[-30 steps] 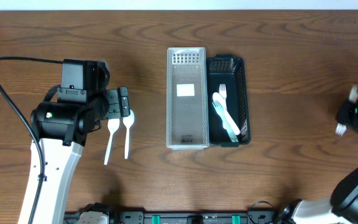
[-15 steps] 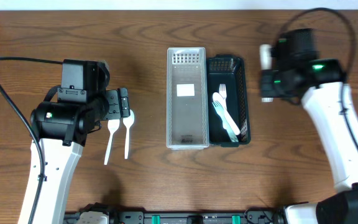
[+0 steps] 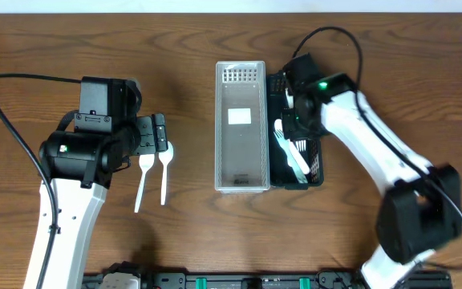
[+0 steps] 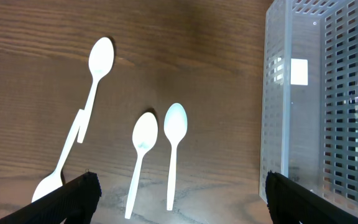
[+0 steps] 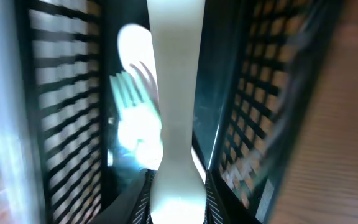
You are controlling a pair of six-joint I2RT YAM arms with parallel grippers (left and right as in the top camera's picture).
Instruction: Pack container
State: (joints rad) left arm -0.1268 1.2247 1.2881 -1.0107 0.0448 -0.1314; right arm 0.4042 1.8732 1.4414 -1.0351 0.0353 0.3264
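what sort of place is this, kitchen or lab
Probably a robotics lab bench, not a kitchen: a cabled left arm and right arm at a wooden table, plastic spoons laid out left of a clear bin, the right arm holding a white utensil over a black basket.

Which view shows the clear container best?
Overhead: the clear container shows whole, all four walls, beside the black basket. The left wrist view catches both long sides but only part of one slotted end. The right wrist view, filled by the black basket and a white utensil between the jaws, offers at most a blurred pale strip at left.
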